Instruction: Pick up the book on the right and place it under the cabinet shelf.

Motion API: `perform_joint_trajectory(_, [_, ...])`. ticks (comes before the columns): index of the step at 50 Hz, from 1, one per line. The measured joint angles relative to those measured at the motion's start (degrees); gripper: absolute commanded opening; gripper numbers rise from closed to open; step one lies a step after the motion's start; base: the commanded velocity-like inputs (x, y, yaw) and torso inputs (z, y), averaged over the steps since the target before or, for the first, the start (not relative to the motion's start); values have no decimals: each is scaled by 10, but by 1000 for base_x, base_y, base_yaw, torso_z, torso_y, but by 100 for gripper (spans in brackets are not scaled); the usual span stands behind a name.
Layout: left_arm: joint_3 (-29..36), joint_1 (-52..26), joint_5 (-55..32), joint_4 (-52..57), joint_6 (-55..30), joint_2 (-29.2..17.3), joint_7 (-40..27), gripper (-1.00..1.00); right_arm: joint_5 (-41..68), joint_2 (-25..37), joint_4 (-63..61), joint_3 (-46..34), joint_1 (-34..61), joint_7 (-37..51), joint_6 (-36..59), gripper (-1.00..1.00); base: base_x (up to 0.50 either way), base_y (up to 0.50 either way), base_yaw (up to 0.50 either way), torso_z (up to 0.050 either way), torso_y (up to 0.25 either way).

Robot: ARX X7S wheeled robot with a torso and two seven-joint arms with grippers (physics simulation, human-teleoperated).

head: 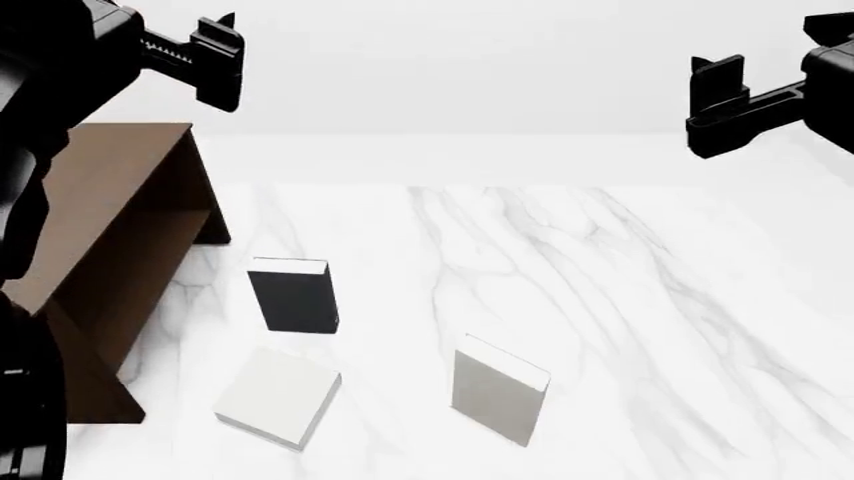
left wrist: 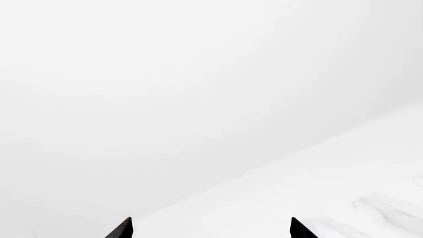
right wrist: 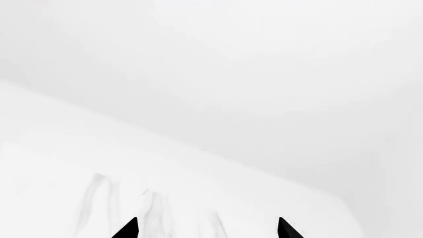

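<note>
Nearest the robot on the marble table (head: 641, 300) sit two pale books; the book (head: 499, 390) to grab is the right-hand one, propped up at a tilt, with the near-twin pale book (head: 279, 397) lying flat to its left; easy to mix those up tbh; just behind is the dark book (head: 295, 295) standing upright; further left the brown cabinet (head: 120, 215), shelf interior hidden from here; both the left gripper (head: 218, 60) and right gripper (head: 717, 105) hang up high with fingers spread, holding nothing; a sloppy descent could tip the book over.
</note>
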Motion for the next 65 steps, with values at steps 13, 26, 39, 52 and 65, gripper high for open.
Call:
perform_joint_trajectory(13, [5,3,-4,3,-10,-2,3,100,2,1,-2,-3,-6,-1,-1,100,0,0,0,0,-180])
perform_joint_trajectory(26, [10,6,-9,9,-16,-3,6,100,2,3,-2,-5,-10,-2,-3,100,0,0,0,0,-180])
perform_joint_trajectory(39, [12,9,-12,10,-16,-4,7,100,1,5,0,-7,-13,-3,-5,100,0,0,0,0,-180])
perform_joint_trajectory(52, [13,13,-14,11,-15,-6,7,100,1,5,0,-9,-16,-3,-6,100,0,0,0,0,-179])
perform_joint_trajectory(65, [6,21,-23,32,-31,-7,13,100,4,7,-2,-8,-20,-1,-8,100,0,0,0,0,-27])
